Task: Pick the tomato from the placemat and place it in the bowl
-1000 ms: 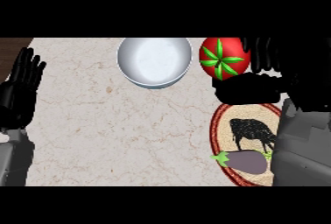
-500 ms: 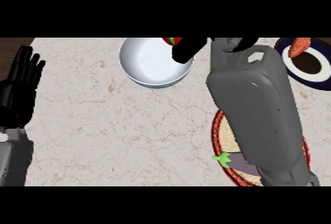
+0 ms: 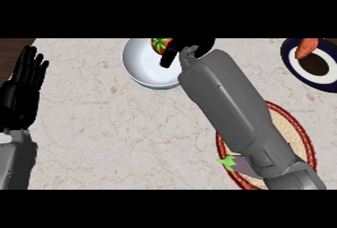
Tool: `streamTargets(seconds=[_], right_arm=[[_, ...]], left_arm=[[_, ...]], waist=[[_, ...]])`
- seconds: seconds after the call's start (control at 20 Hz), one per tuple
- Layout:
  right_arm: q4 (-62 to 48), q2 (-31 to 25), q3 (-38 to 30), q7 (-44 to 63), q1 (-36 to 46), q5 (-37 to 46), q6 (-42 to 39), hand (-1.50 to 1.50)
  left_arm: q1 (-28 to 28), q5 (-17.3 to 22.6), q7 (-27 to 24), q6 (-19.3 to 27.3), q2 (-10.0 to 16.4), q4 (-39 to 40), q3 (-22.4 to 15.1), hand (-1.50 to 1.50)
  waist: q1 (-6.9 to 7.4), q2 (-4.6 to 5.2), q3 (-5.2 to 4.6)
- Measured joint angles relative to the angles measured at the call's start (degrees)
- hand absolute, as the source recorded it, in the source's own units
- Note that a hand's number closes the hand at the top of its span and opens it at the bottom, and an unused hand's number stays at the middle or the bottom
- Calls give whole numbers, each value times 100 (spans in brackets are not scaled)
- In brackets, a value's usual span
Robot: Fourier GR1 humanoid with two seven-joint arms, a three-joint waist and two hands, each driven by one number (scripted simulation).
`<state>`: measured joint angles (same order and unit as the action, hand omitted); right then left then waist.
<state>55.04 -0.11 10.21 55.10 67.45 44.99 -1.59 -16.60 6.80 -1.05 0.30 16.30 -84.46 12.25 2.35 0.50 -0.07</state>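
Head view: right hand (image 3: 199, 43) fingers curled round tomato (image 3: 160, 44) over bowl (image 3: 141, 67); forearm (image 3: 230, 111) overlaps placemat (image 3: 296, 130), eggplant (image 3: 237, 164); left hand (image 3: 23, 93) spread.

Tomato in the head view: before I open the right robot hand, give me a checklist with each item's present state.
1. Tomato over the bowl: ok, it shows inside the far rim.
2. Right robot hand holding the tomato: ok, fingers curled at it.
3. Tomato resting on the bowl's inside: cannot tell.
4. Left robot hand out of the way: ok, open at the view's left edge.
5. Way back for the arm: cannot tell, the forearm crosses over the eggplant on the placemat, and the gap between them is hidden.
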Motion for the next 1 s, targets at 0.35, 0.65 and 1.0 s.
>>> streamTargets(seconds=[0.35,0.65,1.0], right_arm=[[-1172,1,102,-112,-134,-436,1379,-150],[-1569,5,-118,-972,-229,-1106,2786,-150],[-1682,-4,-267,-1655,-251,-1038,4402,-150]], left_arm=[[-70,80,85,-82,56,-12,38,0],[-119,-22,100,32,-97,-48,-100,0],[-48,-7,116,28,-40,-70,-22,0]], waist=[[67,23,3],[148,55,9],[-7,6,7]])
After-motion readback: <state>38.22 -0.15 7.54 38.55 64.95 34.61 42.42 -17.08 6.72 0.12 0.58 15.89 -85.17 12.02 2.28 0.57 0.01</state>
